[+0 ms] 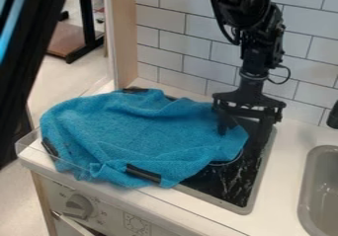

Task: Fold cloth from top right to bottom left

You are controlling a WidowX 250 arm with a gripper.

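A toy kitchen set up inside a larger room. A black stovetop [228, 188], a grey sink [305, 183], a control knob [78, 206] and white wall tiles [168, 30] show the kitchen. Beyond its wooden side panel [123, 37] are pale flooring [43, 77] and a black metal furniture frame [86, 18]. The room's type is unclear.

We see the blue cloth [132, 131] lying rumpled over part of the black stovetop [228, 185], the black gripper [245, 129] at its right end with fingers apart. We also see white wall tiles [182, 37] behind and a grey sink [306, 200] at right.
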